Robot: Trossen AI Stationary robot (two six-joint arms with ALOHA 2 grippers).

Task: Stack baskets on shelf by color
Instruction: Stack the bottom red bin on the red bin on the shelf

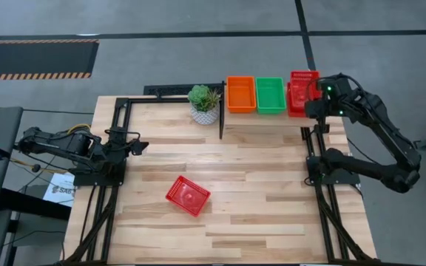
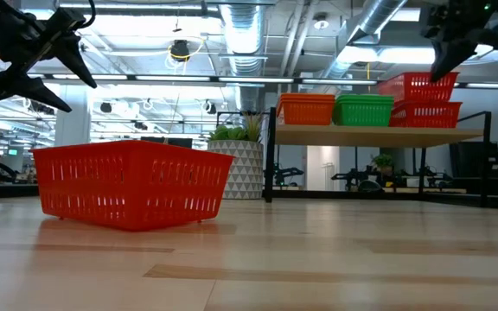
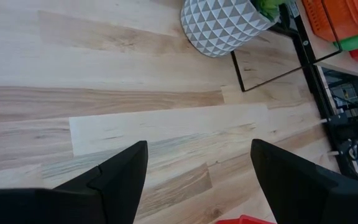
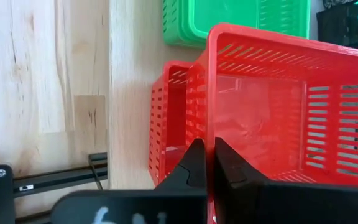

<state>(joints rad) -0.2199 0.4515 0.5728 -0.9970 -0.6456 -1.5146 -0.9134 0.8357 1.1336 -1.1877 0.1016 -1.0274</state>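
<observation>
Right wrist view: right gripper [image 4: 207, 163] pinches a tilted red plastic mesh basket's [image 4: 260, 106] wall above the shelf's [image 4: 126, 93] red stack [image 4: 166, 124]; misalignment risks jamming.

Two matte-black jointed arms; the right arm [image 1: 376, 140] shows a green indicator light, the left arm [image 1: 65, 148] yellow cabling.

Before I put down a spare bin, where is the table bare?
Bare wood lies between the loose red basket and the right arm's base, and in front of the shelf. The shelf top is crowded; the right gripper holds a red basket there.
</observation>
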